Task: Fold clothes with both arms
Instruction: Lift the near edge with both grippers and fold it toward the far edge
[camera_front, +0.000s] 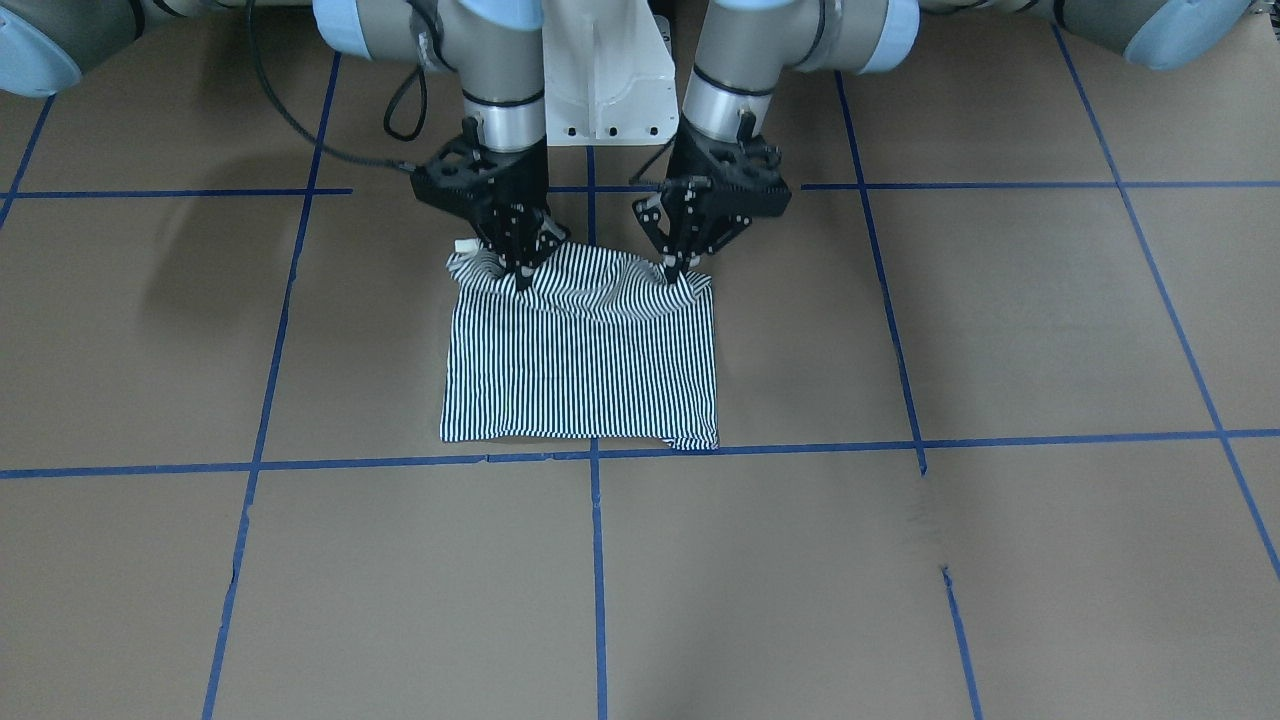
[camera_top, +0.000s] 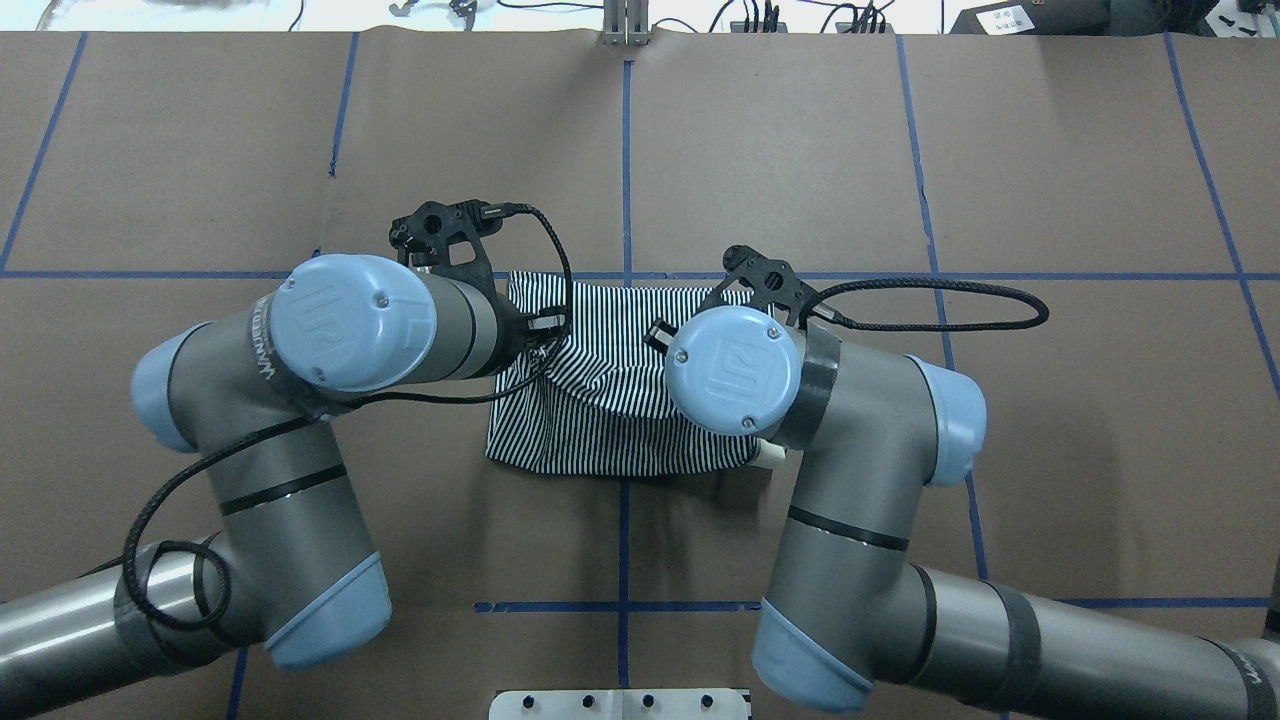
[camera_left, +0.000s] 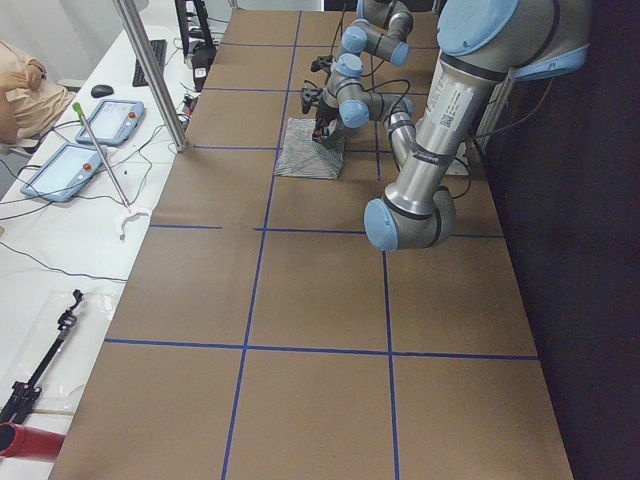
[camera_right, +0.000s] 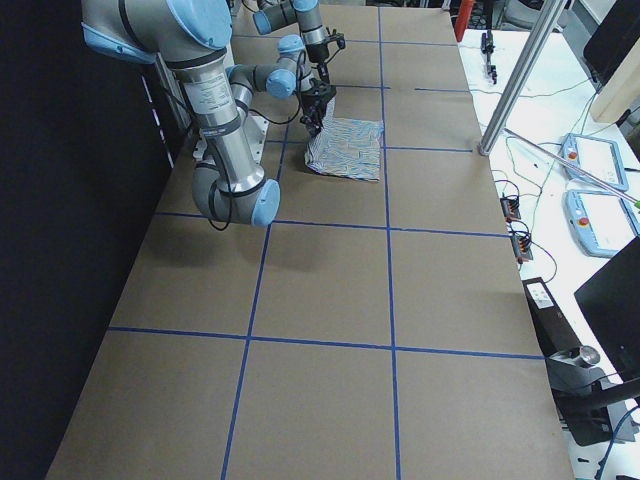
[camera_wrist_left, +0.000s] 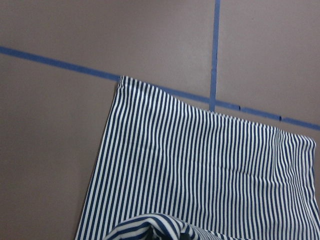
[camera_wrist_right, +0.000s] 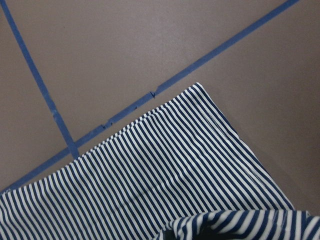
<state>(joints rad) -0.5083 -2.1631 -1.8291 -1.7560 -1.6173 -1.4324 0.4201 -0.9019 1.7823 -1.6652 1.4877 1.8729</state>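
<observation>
At the middle of the surface (camera_front: 900, 560), close to the robot's base, the striped polo shirt (camera_front: 585, 370) lies folded into a compact rectangle. Its far edge runs along a blue tape line (camera_front: 800, 447). The edge nearest the robot is bunched and raised at both corners, because each tool is pinched closed on the cloth there: the right tool (camera_front: 517, 268) on one corner, the left tool (camera_front: 672, 268) on the other. Gripping both corners at once probably lets that edge travel evenly, and it looks like preparation for carrying it over the flat part toward the tape line for another fold. The rest of the shirt lies flat, anchoring that fold.
</observation>
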